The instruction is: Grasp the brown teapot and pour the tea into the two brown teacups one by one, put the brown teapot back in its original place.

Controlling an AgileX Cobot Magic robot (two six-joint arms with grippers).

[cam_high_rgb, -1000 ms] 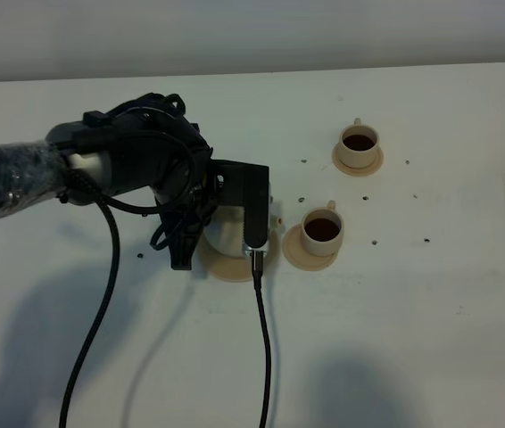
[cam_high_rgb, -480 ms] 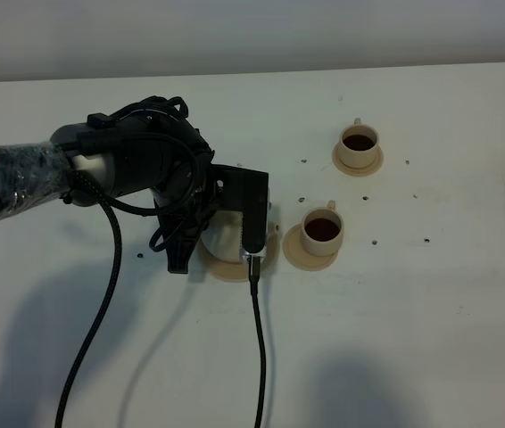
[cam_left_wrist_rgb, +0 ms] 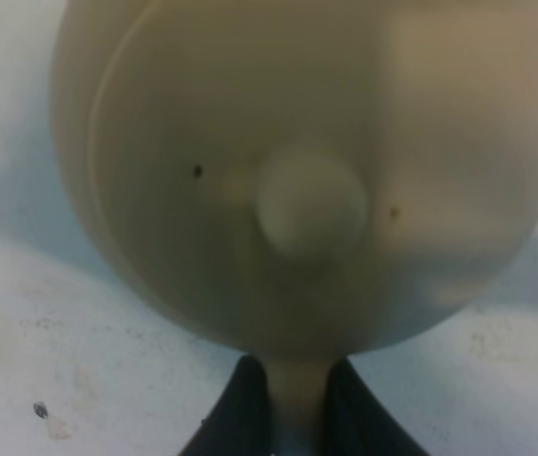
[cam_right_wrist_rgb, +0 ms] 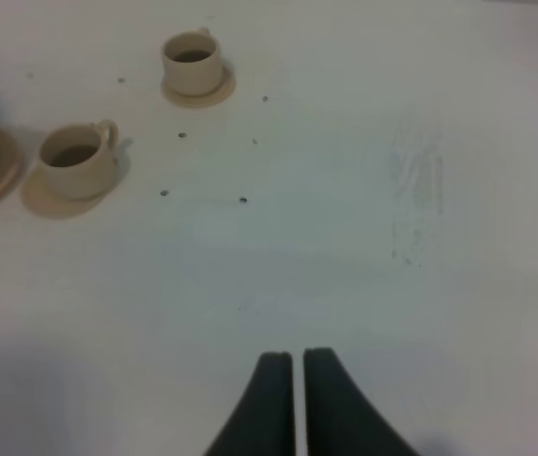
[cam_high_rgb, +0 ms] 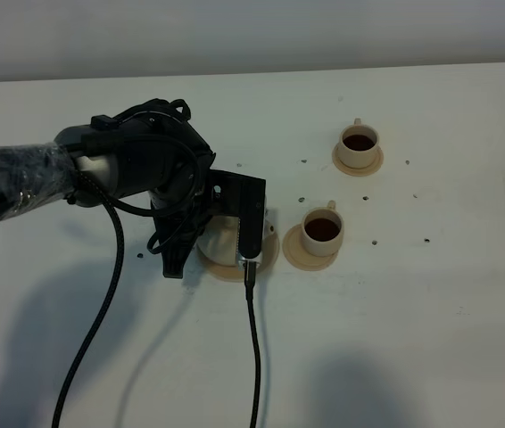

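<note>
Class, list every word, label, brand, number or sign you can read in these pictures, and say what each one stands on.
None: no readable text in any view.
The brown teapot, the two brown teacups and the table are plain; the table's dark specks are marks, not writing.

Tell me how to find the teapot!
Look at the white table and find the black robot arm on its left side. Its left gripper pinches the brown teapot, the round one with a knobbed lid, bigger than both teacups.

Beige teapot [cam_left_wrist_rgb: 307, 180], beige cups [cam_high_rgb: 322, 232] holding dark brown tea, beige saucers [cam_high_rgb: 290, 251], white table [cam_high_rgb: 413, 312] with dark specks, black gripper [cam_left_wrist_rgb: 286, 418].
</note>
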